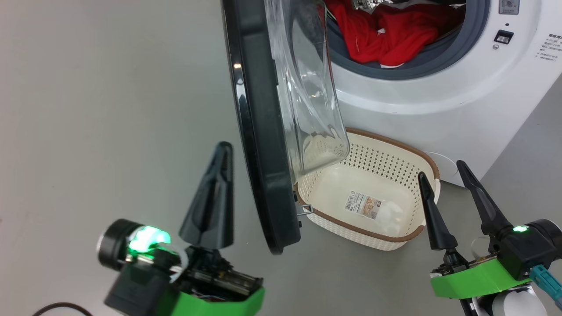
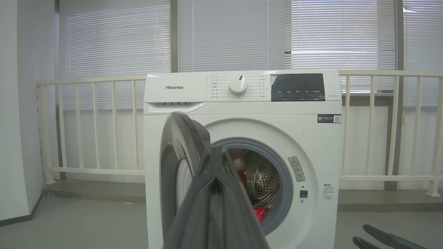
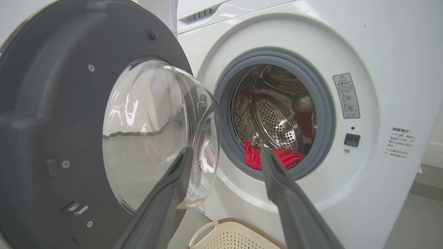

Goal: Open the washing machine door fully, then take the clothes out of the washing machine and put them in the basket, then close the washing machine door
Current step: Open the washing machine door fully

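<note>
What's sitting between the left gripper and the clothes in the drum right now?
The washing machine door, open and seen edge-on, stands between the left gripper and the clothes. The head view shows it.

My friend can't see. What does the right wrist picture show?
A white washing machine stands with its round door swung open, red clothes lying in the steel drum. A cream basket sits below.
</note>
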`<state>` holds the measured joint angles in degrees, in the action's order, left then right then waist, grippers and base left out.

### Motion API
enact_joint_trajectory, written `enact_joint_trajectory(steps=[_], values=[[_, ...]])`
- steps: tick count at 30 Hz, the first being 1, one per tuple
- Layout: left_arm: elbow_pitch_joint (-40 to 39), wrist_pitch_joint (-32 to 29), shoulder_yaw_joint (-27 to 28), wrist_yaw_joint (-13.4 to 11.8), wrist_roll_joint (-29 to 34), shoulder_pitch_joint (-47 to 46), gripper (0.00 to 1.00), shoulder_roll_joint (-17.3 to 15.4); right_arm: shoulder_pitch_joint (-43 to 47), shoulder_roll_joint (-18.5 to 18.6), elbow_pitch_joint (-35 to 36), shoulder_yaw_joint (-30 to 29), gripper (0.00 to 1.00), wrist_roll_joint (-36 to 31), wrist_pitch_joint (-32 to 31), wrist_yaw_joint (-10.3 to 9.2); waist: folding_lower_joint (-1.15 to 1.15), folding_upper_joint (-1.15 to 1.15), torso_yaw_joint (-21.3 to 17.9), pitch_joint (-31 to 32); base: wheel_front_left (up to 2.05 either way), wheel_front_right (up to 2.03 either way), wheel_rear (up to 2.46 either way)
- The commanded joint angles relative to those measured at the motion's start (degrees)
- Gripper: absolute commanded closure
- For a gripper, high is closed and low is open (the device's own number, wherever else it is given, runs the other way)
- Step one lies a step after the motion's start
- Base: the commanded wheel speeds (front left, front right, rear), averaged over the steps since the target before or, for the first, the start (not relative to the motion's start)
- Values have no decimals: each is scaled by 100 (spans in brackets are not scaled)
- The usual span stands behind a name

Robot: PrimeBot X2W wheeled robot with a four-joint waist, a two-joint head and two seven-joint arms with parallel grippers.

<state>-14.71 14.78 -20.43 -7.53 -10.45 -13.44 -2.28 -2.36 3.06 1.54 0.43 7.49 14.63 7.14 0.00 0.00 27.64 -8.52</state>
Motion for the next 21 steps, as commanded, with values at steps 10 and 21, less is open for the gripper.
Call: enact_joint_trajectory(steps=[10, 21], values=[[273, -193, -659, 186, -243, -542, 100, -60, -127, -18, 99, 195, 0, 73, 35, 35, 0, 0, -100, -15, 0, 0, 0], [1131, -807, -1047, 95, -473, -757, 100, -87, -173, -18, 77, 248, 0, 118, 36, 35, 0, 0, -206, -56, 0, 0, 0]])
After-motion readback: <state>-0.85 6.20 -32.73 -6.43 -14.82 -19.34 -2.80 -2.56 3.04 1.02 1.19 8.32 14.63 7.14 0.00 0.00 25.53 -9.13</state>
